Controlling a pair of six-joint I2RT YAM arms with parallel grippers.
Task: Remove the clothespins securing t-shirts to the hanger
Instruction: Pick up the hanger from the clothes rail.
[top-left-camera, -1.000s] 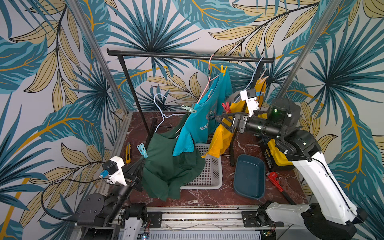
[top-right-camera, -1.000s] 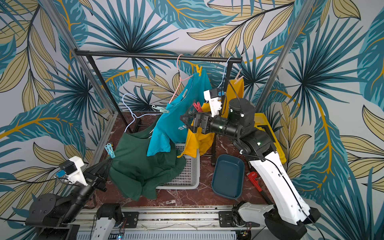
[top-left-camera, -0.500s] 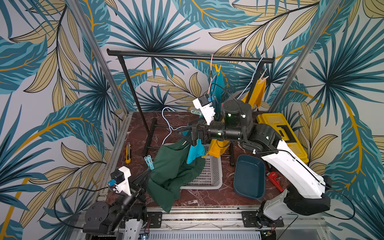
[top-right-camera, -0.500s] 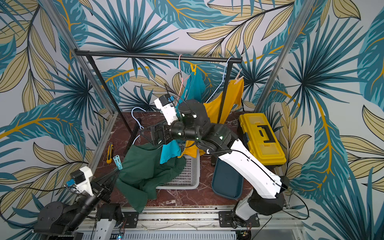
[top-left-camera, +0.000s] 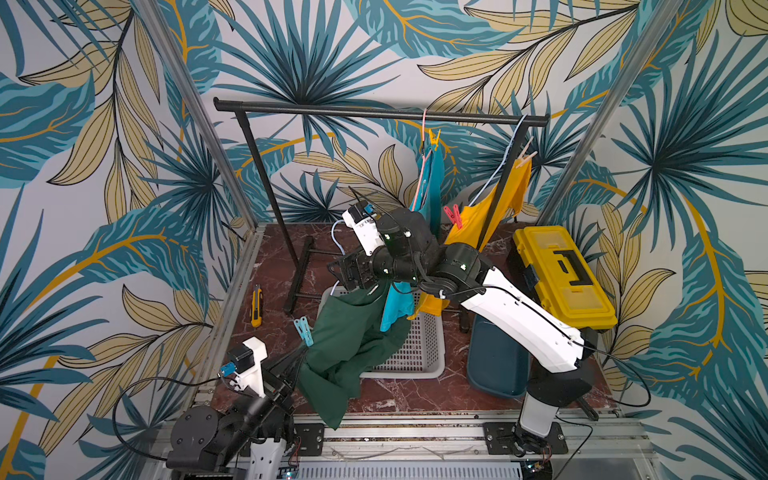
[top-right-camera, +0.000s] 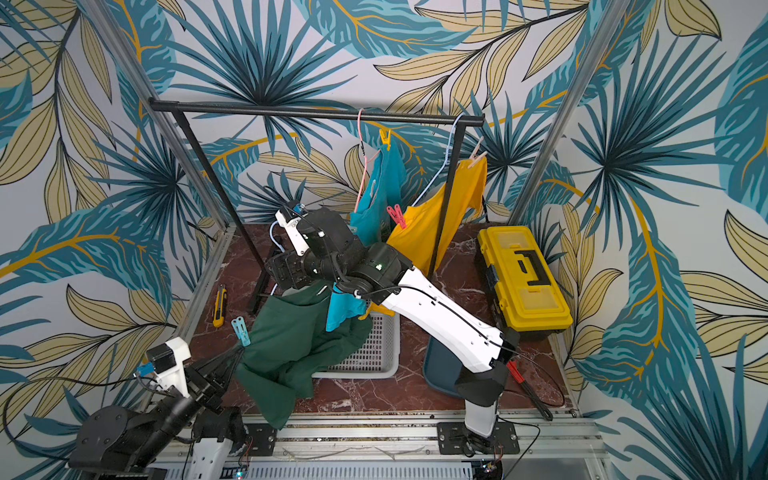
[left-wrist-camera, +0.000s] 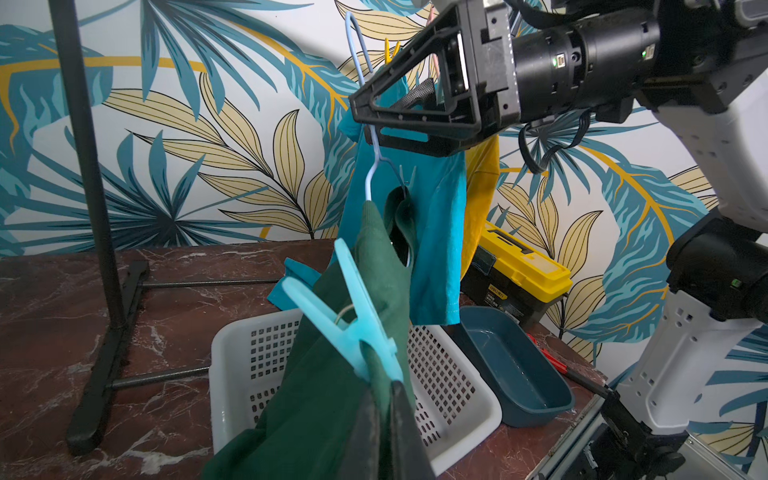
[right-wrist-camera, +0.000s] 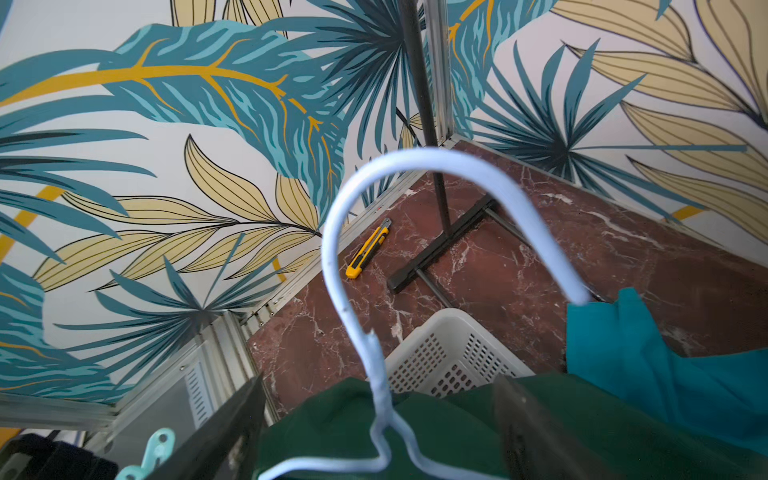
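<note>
My left gripper (left-wrist-camera: 388, 390) is shut on the edge of the dark green t-shirt (top-left-camera: 353, 345), just below a light blue clothespin (left-wrist-camera: 357, 328) clipped to it. The shirt hangs from a pale blue hanger (right-wrist-camera: 415, 166) that is off the rail. My right gripper (right-wrist-camera: 378, 380) is open, with the hanger's neck between its fingers and not touching them. On the black rail (top-left-camera: 374, 112) hang the turquoise t-shirt (top-left-camera: 432, 183) with a yellow clothespin (top-left-camera: 434, 137) and the yellow t-shirt (top-left-camera: 478, 220) with a red-pink clothespin (top-left-camera: 454, 216) and peach clothespins (top-left-camera: 524, 156).
A white perforated basket (top-left-camera: 419, 357) sits under the shirts, with a dark blue tray (top-left-camera: 494, 365) beside it. A yellow toolbox (top-left-camera: 561, 274) stands at the right, a yellow utility knife (top-left-camera: 257, 305) lies at the left, and a red wrench (top-right-camera: 528, 386) lies behind my right arm.
My right arm has swung left from the yellow t-shirt to the green shirt's hanger, and its jaws have narrowed a little. My left arm has drawn the green shirt towards the front.
</note>
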